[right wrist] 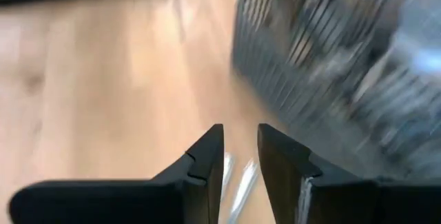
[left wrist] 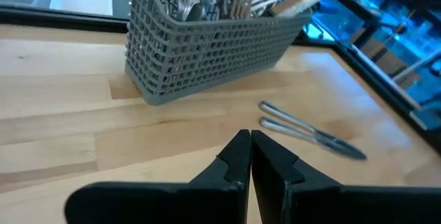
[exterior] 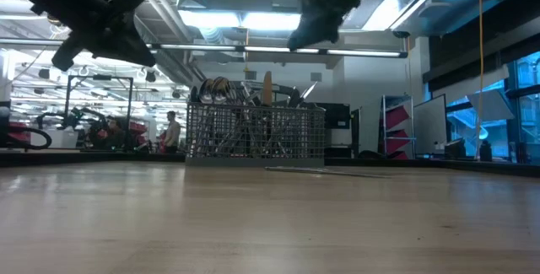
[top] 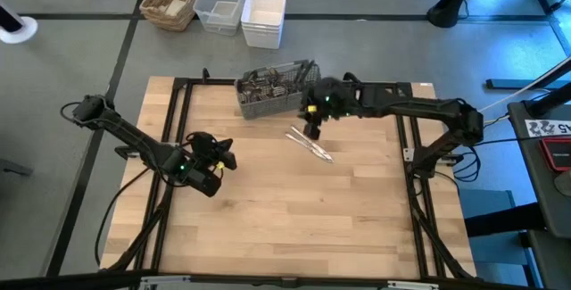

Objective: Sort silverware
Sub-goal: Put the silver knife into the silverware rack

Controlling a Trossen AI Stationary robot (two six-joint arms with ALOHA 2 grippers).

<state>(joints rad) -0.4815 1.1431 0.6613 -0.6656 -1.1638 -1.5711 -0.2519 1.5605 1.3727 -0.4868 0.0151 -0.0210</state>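
A grey mesh caddy [top: 272,89] [left wrist: 207,52] stands at the table's far middle, and several pieces of silverware stick up out of it. Two silver pieces [top: 310,144] [left wrist: 310,129] lie flat on the wood side by side, just near and right of the caddy. My right gripper [top: 314,129] [right wrist: 240,148] hangs above them, clear of the table, open by a narrow gap with nothing between its fingers. My left gripper [top: 230,158] [left wrist: 249,148] is shut and empty. It is raised over the table's left middle and points toward the caddy.
A wicker basket [top: 169,0], a clear plastic bin [top: 220,3] and a white bin [top: 262,17] sit on the floor beyond the table's far edge. Black frame rails [top: 174,147] run along the table's left and right sides. Bare wood spreads across the near half.
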